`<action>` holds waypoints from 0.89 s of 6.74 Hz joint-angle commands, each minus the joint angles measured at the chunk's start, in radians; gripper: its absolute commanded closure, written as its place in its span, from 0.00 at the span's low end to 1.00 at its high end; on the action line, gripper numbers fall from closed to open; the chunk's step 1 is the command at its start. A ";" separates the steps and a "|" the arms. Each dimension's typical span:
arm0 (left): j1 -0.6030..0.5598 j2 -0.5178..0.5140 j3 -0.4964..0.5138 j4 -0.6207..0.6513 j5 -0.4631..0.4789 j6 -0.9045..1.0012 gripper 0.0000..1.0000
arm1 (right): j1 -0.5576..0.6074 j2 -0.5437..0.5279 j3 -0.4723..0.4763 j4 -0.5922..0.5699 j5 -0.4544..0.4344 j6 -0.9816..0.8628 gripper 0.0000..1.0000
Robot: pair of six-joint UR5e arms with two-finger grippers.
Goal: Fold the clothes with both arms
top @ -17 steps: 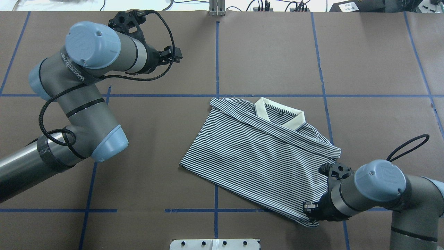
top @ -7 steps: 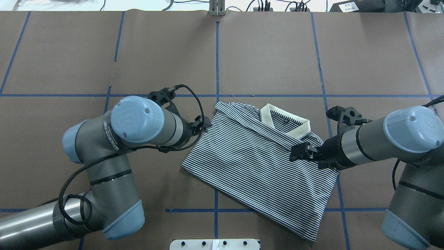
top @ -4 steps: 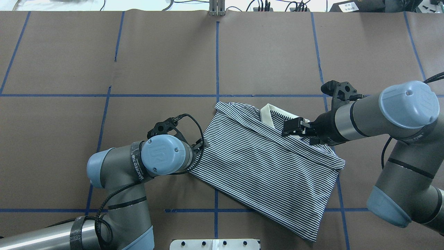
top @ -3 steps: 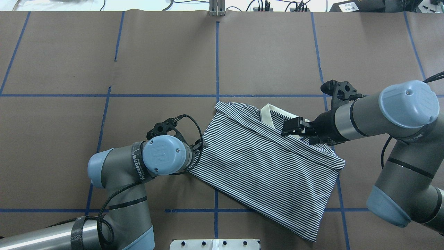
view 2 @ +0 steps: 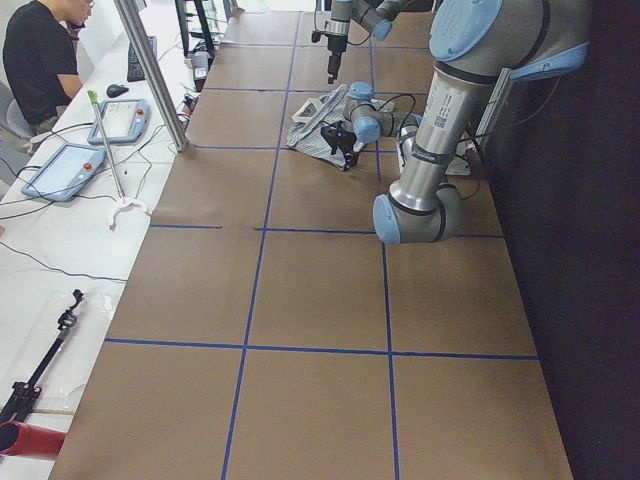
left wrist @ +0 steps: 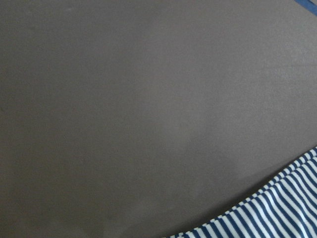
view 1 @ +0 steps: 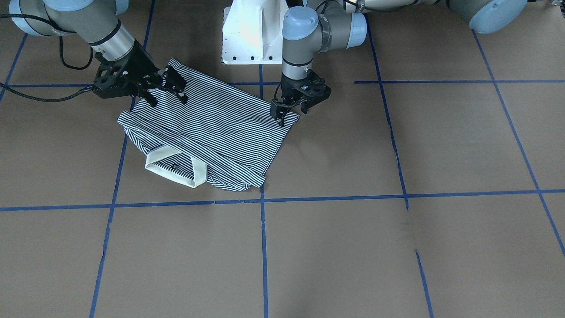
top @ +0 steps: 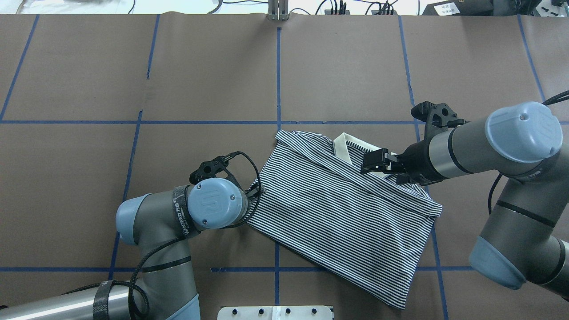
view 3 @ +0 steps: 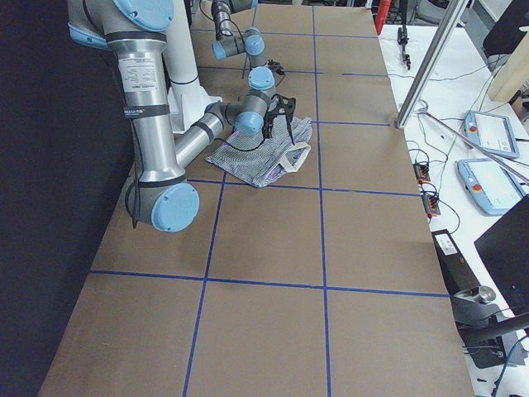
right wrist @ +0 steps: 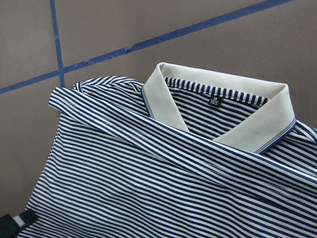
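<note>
The striped polo shirt (top: 338, 222) lies folded flat on the brown table, its cream collar (view 1: 176, 170) on the far side from the robot. My left gripper (view 1: 291, 115) points down at the shirt's left corner and looks open; in the overhead view the left gripper (top: 257, 191) is mostly hidden under its wrist. The left wrist view shows only bare table and a strip of shirt (left wrist: 277, 213). My right gripper (top: 368, 163) hovers open above the shirt beside the collar, with nothing in it. The right wrist view looks down on the collar (right wrist: 257, 129).
Blue tape lines (top: 278, 71) grid the brown table. The white pedestal base (view 1: 251, 35) stands just behind the shirt. Beyond the table's far edge, a side bench holds tablets (view 2: 60, 170) and a metal post (view 2: 150, 70), and a person (view 2: 40, 60) sits there.
The left arm swung in from the far left to the shirt's left corner. The right arm moved from the shirt's near right corner to above the collar. Both barely moved in the last half second.
</note>
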 commanded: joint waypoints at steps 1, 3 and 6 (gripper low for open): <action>0.005 0.000 0.002 0.002 0.000 0.000 0.13 | 0.003 -0.001 0.000 -0.001 0.003 0.000 0.00; 0.006 -0.003 0.001 0.001 0.000 0.006 0.50 | 0.012 0.001 0.002 -0.001 0.009 0.000 0.00; 0.008 -0.008 -0.002 0.030 0.002 0.018 1.00 | 0.014 0.001 0.003 -0.004 0.009 0.002 0.00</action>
